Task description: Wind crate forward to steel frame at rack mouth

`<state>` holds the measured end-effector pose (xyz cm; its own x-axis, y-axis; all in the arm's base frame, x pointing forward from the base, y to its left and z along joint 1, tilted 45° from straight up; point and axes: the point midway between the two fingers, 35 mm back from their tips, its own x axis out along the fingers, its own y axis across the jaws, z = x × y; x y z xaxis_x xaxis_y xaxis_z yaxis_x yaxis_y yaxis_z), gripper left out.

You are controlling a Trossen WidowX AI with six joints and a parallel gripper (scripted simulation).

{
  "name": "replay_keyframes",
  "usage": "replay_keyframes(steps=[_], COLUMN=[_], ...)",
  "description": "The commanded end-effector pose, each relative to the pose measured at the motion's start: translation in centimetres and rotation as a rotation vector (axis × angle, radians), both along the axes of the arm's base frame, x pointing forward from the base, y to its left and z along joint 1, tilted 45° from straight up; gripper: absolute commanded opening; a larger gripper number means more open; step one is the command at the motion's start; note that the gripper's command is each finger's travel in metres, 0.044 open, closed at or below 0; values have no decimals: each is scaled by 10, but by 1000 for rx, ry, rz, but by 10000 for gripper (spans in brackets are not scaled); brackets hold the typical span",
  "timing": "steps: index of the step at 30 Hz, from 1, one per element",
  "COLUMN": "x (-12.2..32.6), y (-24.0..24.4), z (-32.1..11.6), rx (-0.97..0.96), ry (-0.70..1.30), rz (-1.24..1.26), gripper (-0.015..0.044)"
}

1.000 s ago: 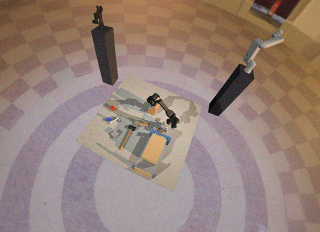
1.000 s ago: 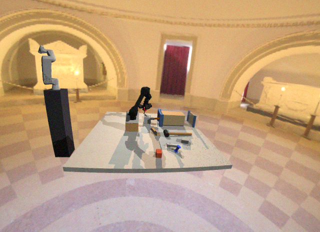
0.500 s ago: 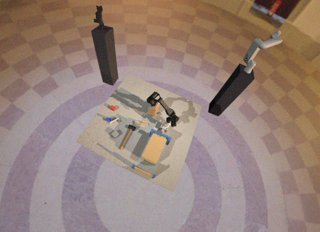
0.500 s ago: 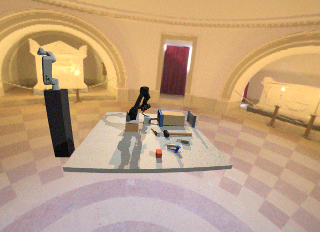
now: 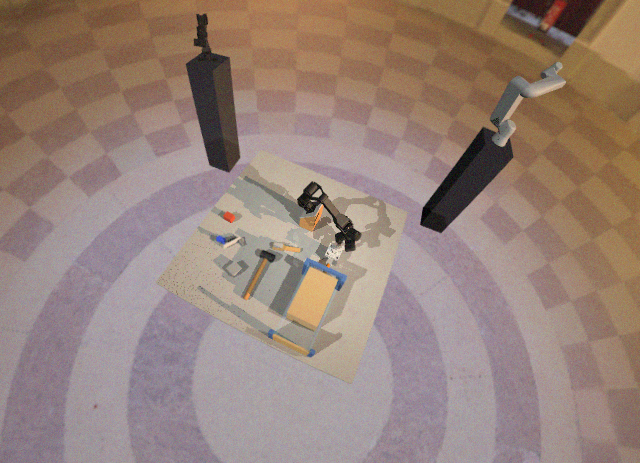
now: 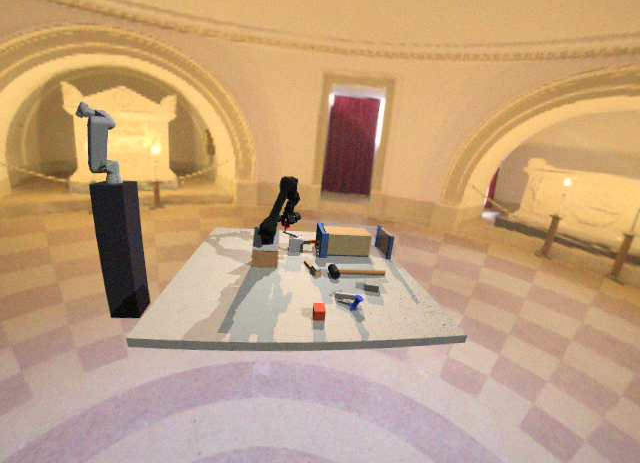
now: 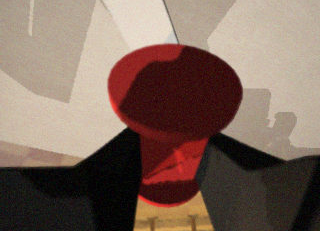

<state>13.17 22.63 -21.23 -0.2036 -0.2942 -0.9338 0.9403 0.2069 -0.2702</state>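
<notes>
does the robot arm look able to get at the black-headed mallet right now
Probably not yet: the gripper is shut on a red knob, so it would have to let go first. Otherwise nothing seems to cover the mallet, which lies out on the bench.
</notes>
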Motion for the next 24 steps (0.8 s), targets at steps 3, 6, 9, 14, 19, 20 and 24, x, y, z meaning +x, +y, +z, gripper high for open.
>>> replay_keyframes(steps=[3,6,9,14,19,20,24], x=[-14,-15,-17,-20,-22,-22,-24], y=[-16,-18,-20,-23,-27,-28,-31], z=[9,11,13,17,20,21,24], rx=[-39,-39,-39,-39,-40,-40,-40], ry=[25,25,25,25,26,26,26], rz=[0,0,0,0,0,0,0], gripper=[0,0,0,0,0,0,0])
